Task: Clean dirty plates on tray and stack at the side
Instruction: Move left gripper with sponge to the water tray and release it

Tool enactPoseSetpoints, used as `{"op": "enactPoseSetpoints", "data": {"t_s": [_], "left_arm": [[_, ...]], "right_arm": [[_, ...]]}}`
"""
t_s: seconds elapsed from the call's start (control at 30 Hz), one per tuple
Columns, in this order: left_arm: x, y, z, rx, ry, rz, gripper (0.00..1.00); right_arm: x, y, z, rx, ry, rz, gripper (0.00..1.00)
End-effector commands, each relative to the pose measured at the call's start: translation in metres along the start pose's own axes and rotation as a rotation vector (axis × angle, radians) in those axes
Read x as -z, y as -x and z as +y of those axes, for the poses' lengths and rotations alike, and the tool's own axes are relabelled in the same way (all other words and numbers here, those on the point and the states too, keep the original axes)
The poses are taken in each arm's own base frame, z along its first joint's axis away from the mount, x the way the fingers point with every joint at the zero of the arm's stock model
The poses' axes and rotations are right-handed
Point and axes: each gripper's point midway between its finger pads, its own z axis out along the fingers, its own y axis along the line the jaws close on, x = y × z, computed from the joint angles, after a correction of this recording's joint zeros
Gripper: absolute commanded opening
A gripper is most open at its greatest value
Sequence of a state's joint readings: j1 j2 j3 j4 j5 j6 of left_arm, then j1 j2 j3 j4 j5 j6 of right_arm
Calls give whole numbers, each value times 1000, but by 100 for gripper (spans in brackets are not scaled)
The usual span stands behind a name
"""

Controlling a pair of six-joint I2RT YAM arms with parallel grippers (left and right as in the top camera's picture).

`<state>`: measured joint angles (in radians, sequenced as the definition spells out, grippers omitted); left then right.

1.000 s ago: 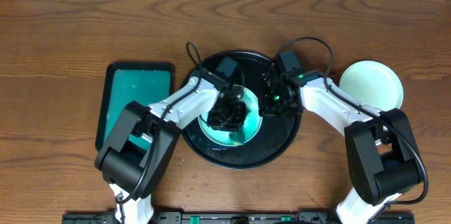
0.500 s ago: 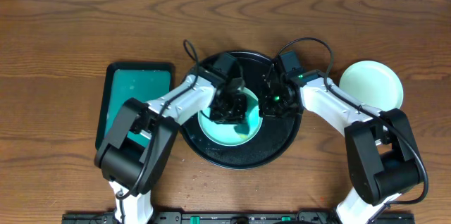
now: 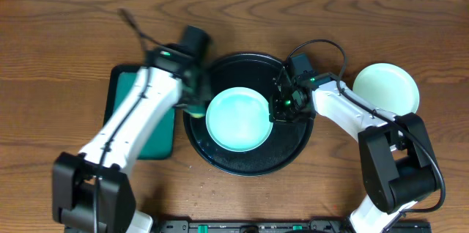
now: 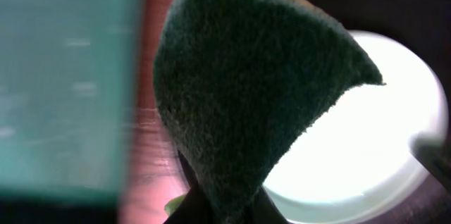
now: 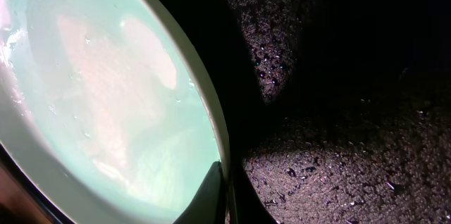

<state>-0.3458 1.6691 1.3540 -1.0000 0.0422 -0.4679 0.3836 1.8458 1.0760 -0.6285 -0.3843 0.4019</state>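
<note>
A mint green plate [image 3: 237, 119] lies on the black tray [image 3: 249, 161]; its face looks clean. My right gripper [image 3: 277, 111] is shut on this plate's right rim, which shows between the fingers in the right wrist view [image 5: 224, 203], with the plate [image 5: 106, 90] to their left. My left gripper [image 3: 195, 100] is at the tray's left edge, shut on a dark green sponge [image 4: 246, 104]; its fingers [image 4: 225, 210] pinch the sponge's lower end. Another plate [image 3: 386, 90], pale, lies on the table to the right of the tray.
A rectangular teal tray [image 3: 139, 86] lies left of the black tray, partly under my left arm; it also shows at the left of the left wrist view [image 4: 63, 76]. Wooden table [image 3: 73, 28] surrounds everything.
My left gripper has lifted the sponge off the mint plate and moved left to the tray's edge, uncovering the plate. The right gripper has stayed on the rim.
</note>
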Motion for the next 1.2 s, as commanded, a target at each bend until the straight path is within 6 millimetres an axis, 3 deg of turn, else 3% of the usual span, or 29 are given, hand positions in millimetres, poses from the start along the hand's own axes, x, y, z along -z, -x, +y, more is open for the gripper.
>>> {"op": "enactPoseSetpoints", "data": {"t_s": [0.0, 0.2, 0.33, 0.63, 0.67, 0.77, 0.83, 1.0, 1.1, 1.17], "left_arm": [[1, 20, 57, 146, 101, -13, 7], [-3, 28, 109, 295, 98, 25, 7], [-17, 27, 135, 361, 124, 71, 7], [-59, 17, 143, 359, 163, 196, 7], [-61, 17, 144, 359, 165, 201, 13], [-62, 16, 144, 359, 166, 205, 56], [-62, 17, 144, 359, 166, 204, 68], [-55, 19, 140, 360, 143, 194, 72], [-34, 26, 128, 360, 68, 142, 72], [-9, 32, 120, 350, 21, 67, 73]], "right_arm": [[-4, -3, 0, 19, 1, 7, 1], [-4, 0, 2, 25, 6, -5, 1], [-4, 0, 2, 25, 6, -6, 1], [-4, 0, 2, 25, 6, -6, 1], [-4, 0, 2, 25, 6, -5, 1], [-4, 0, 2, 24, 6, -4, 1], [-4, 0, 2, 24, 6, -4, 1], [-4, 0, 2, 24, 6, -5, 1], [-4, 1, 2, 27, 7, -9, 1], [-4, 3, 3, 30, 11, -17, 1]]}}
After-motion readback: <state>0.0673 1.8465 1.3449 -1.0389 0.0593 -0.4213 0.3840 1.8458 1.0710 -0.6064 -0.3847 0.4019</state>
